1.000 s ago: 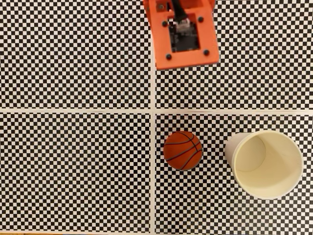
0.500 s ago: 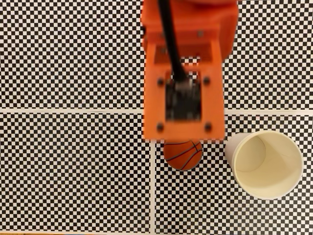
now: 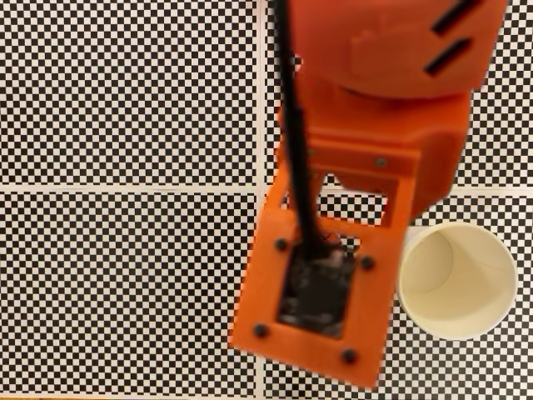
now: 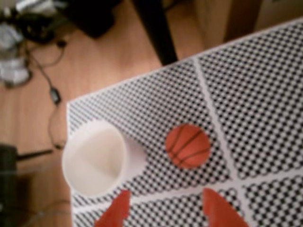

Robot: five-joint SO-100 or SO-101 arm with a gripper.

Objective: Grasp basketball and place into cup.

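Observation:
In the wrist view the orange basketball (image 4: 187,145) with black seams rests on the checkered table, just beyond my gripper (image 4: 165,193). The gripper is open; its two orange fingertips (image 4: 119,208) poke up from the bottom edge, and the ball lies ahead of the gap between them, nearer the right-hand tip. The cream-white cup (image 4: 94,158) stands upright to the ball's left, mouth up and holding nothing. In the fixed view the orange arm (image 3: 333,250) covers the ball, and the cup (image 3: 456,279) stands just right of the arm.
The checkered table cover (image 3: 125,275) is split by white lines (image 3: 125,189). In the wrist view the table edge (image 4: 123,82) runs close behind the cup, with wooden floor, cables (image 4: 52,94) and a dark table leg (image 4: 154,28) beyond.
In the fixed view the arm has come down from the top edge and now covers the basketball. The cup has stayed in place.

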